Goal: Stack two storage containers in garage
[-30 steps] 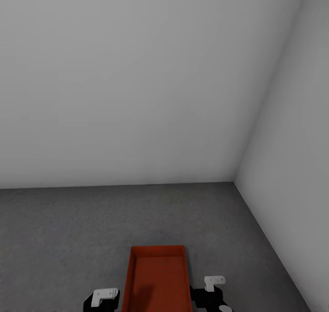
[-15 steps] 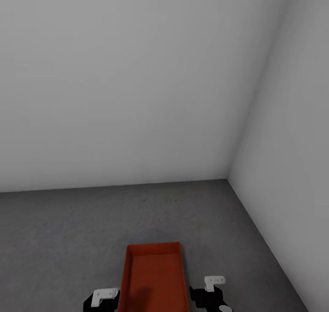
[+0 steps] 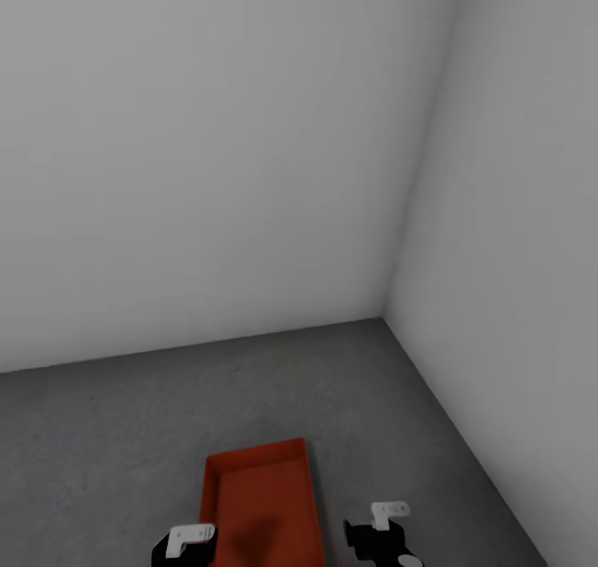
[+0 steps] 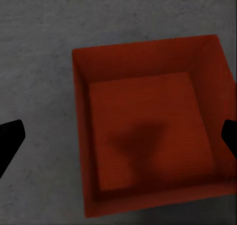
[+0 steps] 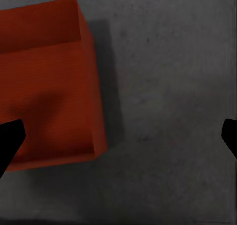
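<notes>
Sitting on the floor (image 3: 399,401) right under your wide-open, empty left claw (image 4: 118,136) and just beside the equally open right claw (image 5: 118,136), the bin (image 3: 262,501) looks light, stiff, thin-walled, so pinch a wall.

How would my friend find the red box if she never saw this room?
Look where the two pale grey walls meet in a corner, then come down onto the dark grey floor. Near the robot, between its two arms, sits an orange-red storage container, open-topped and empty. It is the only brightly coloured thing there.
</notes>
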Tool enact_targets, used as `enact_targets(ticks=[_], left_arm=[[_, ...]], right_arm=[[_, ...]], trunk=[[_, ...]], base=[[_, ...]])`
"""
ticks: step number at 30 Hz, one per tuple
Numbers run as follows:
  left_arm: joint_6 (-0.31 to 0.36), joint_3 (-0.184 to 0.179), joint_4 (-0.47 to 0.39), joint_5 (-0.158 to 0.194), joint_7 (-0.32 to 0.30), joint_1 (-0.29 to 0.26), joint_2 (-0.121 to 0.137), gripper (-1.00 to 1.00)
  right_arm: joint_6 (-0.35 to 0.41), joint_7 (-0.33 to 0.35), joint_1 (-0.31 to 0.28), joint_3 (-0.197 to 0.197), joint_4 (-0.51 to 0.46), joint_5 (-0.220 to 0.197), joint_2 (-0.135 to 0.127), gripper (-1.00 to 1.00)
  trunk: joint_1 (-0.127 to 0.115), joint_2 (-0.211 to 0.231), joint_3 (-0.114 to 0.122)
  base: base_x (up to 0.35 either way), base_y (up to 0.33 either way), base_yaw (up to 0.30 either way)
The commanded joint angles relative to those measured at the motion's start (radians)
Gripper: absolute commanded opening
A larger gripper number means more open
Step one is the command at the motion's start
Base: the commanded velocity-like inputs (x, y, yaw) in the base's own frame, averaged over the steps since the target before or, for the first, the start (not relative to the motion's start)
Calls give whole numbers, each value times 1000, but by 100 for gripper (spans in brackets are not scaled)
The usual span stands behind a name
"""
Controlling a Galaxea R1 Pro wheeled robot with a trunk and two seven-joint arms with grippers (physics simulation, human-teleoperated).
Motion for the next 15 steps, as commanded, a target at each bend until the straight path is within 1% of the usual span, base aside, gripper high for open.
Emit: enact_targets(ticks=[1,9,12,15], left_arm=[[-3,4,0,0,-2,0,-1,100],[-3,4,1,0,-2,0,-1,100],[-3,4,2,0,-3,0,-1,100],[-3,4,2,0,-4,0,-1,100]], right_arm=[[-3,-2,-1,1,2,0,0,100],[-4,-1,-1,1,2,1,0,100],[-4,-1,-1,1,2,1,0,100],[-4,-1,0,1,2,1,0,100]], trunk=[[0,-1,-1],[0,-1,-1],[0,-1,0],[0,-1,1]], base=[[0,0,-266],[-16,0,-266],[-197,0,-266],[-271,0,-266]])
